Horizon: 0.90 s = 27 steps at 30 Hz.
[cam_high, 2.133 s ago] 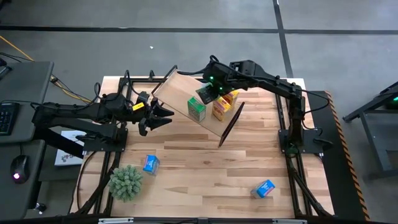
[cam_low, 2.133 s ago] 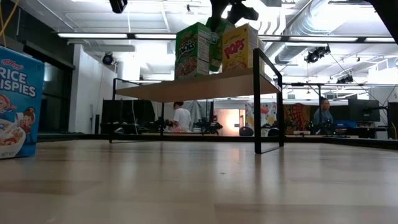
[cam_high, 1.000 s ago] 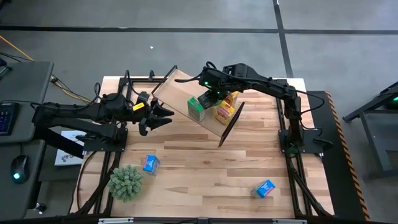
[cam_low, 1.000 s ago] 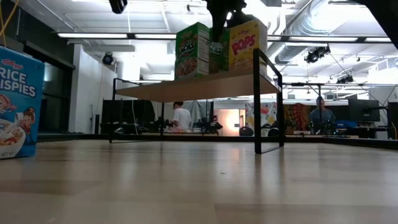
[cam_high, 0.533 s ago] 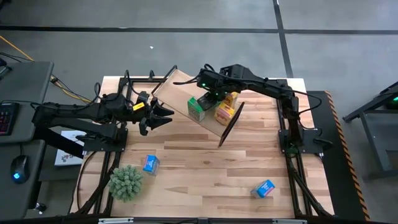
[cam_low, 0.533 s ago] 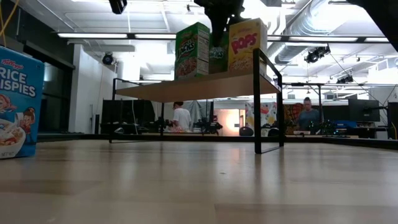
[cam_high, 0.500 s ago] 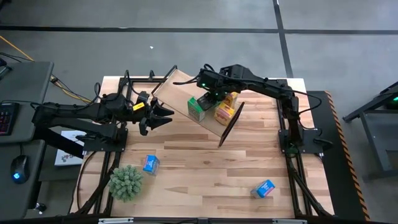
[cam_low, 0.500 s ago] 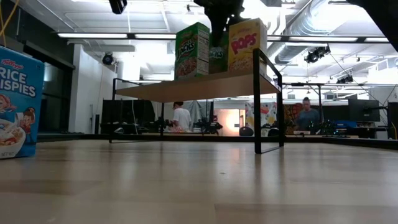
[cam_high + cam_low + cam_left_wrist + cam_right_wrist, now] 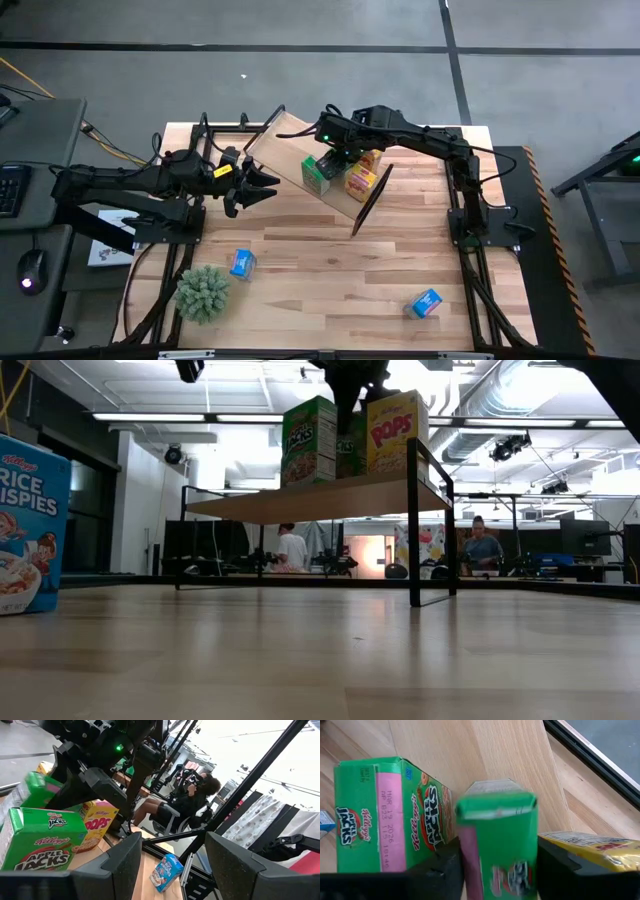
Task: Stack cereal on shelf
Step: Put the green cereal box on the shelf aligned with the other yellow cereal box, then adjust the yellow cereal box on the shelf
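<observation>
The shelf (image 9: 285, 142), a light-wood plank on black frame ends, stands slantwise on the table's far middle. On it stand a green Apple Jacks box (image 9: 315, 176) and a yellow Pops box (image 9: 361, 181), both upright on their bottoms. My right gripper (image 9: 338, 158) is above the shelf, letting go of a third, green cereal box (image 9: 496, 835) between those two. My left gripper (image 9: 266, 185) waits open over the table, left of the shelf. Two blue boxes (image 9: 242, 263) (image 9: 427, 302) lie on the tabletop. My right gripper is letting go of the green box at its two opposite side faces (image 9: 469, 862), a little below its top flap (image 9: 496, 801). The fingers (image 9: 437, 870) come from above, pointing down. The box stands upright between the Apple Jacks box (image 9: 310, 440) and the Pops box (image 9: 397, 432). Whether its bottom rests on the plank cannot be told.
A fuzzy green plant ball (image 9: 203, 292) sits near the table's near left corner. A blue Rice Krispies box (image 9: 30, 525) stands close in the low view. The shelf's black end frame (image 9: 370, 200) rises near the Pops box. People sit in the room beyond.
My right gripper has carried the green box somewhat lower, into the gap between the Apple Jacks and Pops boxes. It is letting go of the box. The Apple Jacks box has kept its place; the Pops box has shifted a little.
</observation>
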Motion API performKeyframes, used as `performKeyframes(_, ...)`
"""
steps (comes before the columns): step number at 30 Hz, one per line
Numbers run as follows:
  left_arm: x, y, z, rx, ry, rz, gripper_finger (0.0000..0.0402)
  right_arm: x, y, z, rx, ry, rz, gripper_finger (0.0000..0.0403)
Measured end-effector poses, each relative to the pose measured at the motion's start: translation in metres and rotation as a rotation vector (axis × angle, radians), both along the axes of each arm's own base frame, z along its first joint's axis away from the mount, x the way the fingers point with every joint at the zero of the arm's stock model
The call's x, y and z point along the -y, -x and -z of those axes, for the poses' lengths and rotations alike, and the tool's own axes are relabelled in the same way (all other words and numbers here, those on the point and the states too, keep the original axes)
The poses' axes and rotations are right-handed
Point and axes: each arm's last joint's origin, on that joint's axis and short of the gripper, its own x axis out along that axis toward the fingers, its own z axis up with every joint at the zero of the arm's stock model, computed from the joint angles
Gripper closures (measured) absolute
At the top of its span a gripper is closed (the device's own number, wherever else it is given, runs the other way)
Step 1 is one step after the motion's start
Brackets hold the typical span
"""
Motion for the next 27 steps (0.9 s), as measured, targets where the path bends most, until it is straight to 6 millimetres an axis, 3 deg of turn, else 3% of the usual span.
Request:
performKeyframes(5, 0.0, 0.0, 0.0, 0.0, 0.0, 0.0, 0.019, 0.001, -0.003, -0.001, 0.029, 0.012, -0.005, 0.0158)
performKeyframes(9, 0.0, 0.0, 0.0, 0.0, 0.0, 0.0, 0.019, 0.001, -0.004, -0.001, 0.039, 0.016, -0.008, 0.0136)
performKeyframes(15, 0.0, 0.0, 0.0, 0.0, 0.0, 0.0, 0.019, 0.001, -0.002, -0.004, 0.043, 0.022, -0.019, 0.0132)
performKeyframes(27, 0.0, 0.0, 0.0, -0.002, 0.0, -0.003, 0.019, -0.005, 0.02, -0.04, 0.131, 0.07, -0.091, 0.0132)
